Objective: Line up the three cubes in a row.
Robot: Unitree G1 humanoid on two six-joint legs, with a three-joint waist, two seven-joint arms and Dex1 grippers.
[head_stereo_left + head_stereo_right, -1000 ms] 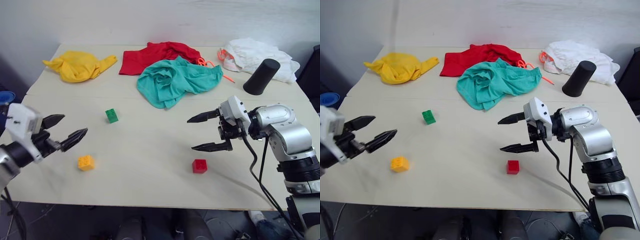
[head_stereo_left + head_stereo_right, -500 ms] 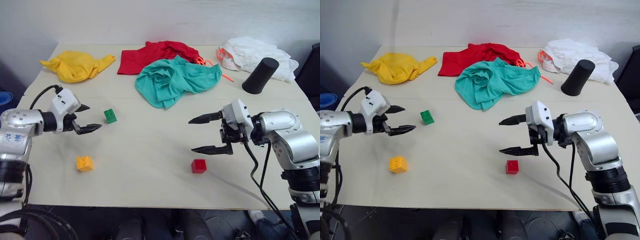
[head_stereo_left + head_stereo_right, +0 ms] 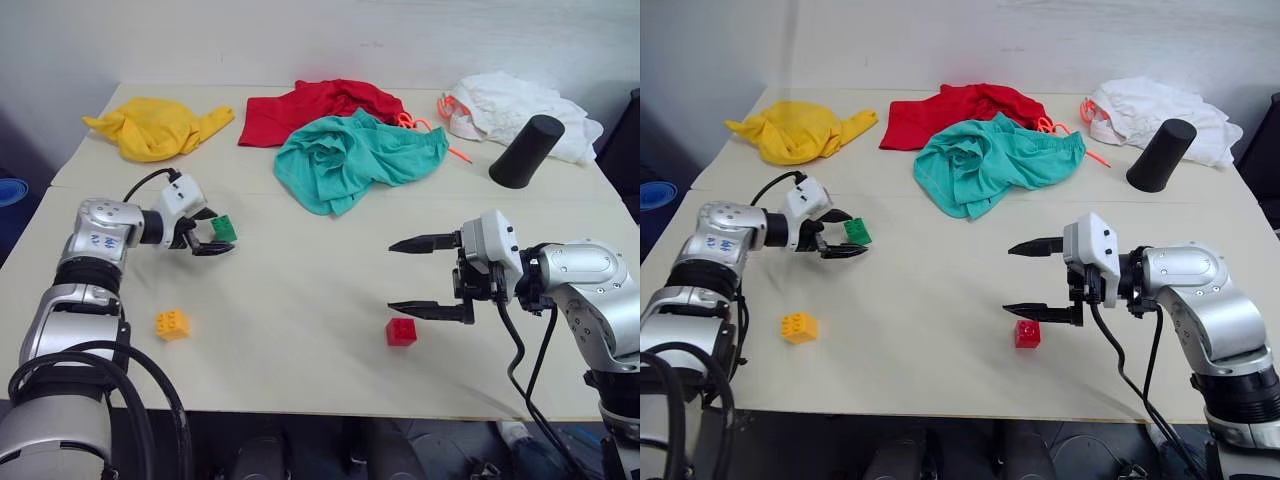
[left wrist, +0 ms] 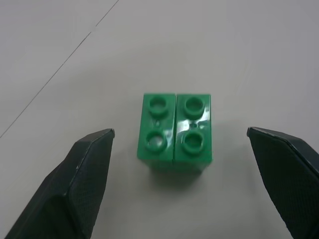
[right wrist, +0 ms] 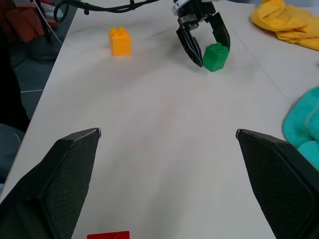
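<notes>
Pale wood makes up the table point(image 3: 300, 340), which stands against a plain light wall and carries cloths along its far side. From left to right these are a crumpled yellow cloth point(image 3: 160, 128), a red cloth point(image 3: 315, 105), a teal cloth point(image 3: 350, 160) lying partly over the red one's near edge, and a white cloth point(image 3: 510, 105) at the far right. A tall black tapered cylinder point(image 3: 526, 152) stands tilted just in front of the white cloth. The three toy bricks are well apart from one another on the near half of the table. The green cube point(image 3: 224, 229) sits left of centre, studs up, and the left gripper point(image 3: 205, 231) reaches in from the left with its two black fingers spread apart, one on each side of the brick; in the left wrist view the green cube lies between the fingertips point(image 4: 94, 149) with clear gaps on both sides, so nothing is clamped. The orange-yellow cube point(image 3: 172, 324) rests nearer the front edge, below and slightly left of the green one. The red cube point(image 3: 401, 332) sits right of centre near the front edge. The right gripper point(image 3: 408, 276) hangs just above and beside the red cube, pointing toward the left, its fingers wide apart one above the other and holding nothing. A blue object point(image 3: 12, 190) shows beyond the table's left edge.
</notes>
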